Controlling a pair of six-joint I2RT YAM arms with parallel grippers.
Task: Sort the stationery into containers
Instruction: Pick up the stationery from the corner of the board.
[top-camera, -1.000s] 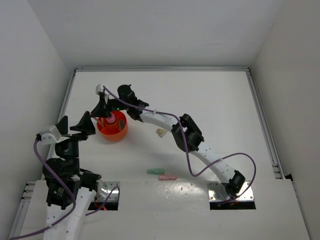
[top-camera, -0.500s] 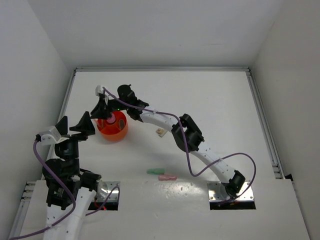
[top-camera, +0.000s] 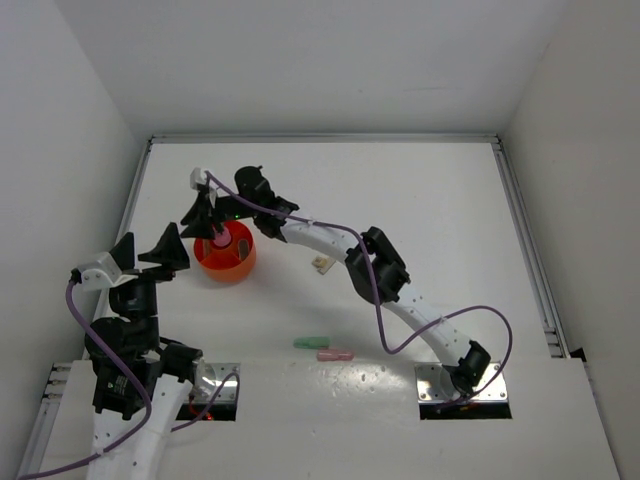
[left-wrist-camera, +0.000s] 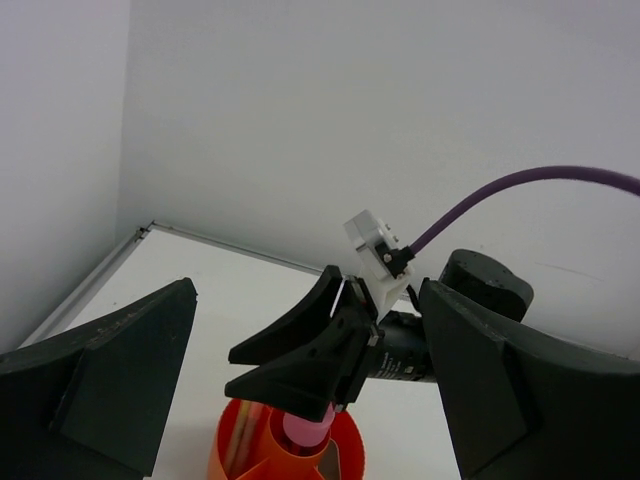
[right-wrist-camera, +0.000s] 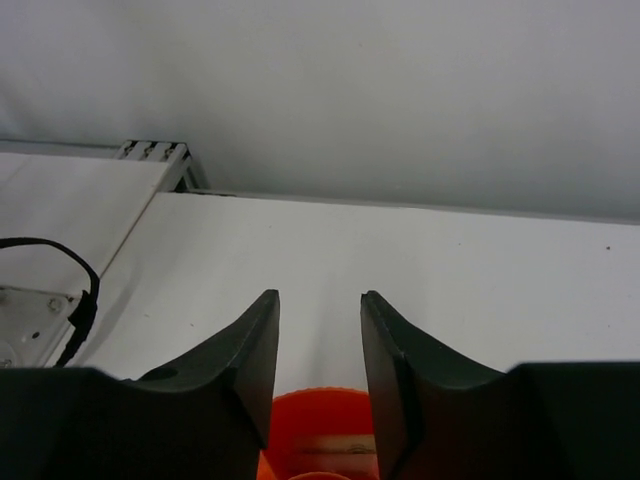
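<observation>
The round orange tub (top-camera: 238, 264) stands at the left of the table. A pink-capped tube (top-camera: 219, 241) stands upright in its centre compartment, also seen in the left wrist view (left-wrist-camera: 305, 428). Thin sticks (left-wrist-camera: 240, 440) lean in an outer compartment. My right gripper (top-camera: 203, 222) hangs just above the tube, open, with nothing between its fingers (right-wrist-camera: 320, 296). My left gripper (top-camera: 150, 250) is wide open and empty, just left of the tub. A green bar (top-camera: 312, 342), a pink bar (top-camera: 336, 354) and a small beige block (top-camera: 321, 264) lie on the table.
The right arm (top-camera: 330, 240) stretches across the table from its base at the near right. The left wall stands close to the tub. A raised rail (top-camera: 320, 139) runs along the table's far edge.
The right gripper has shifted very slightly up and left over the tub, and the pink cap shows a little more. The left arm has not moved.
</observation>
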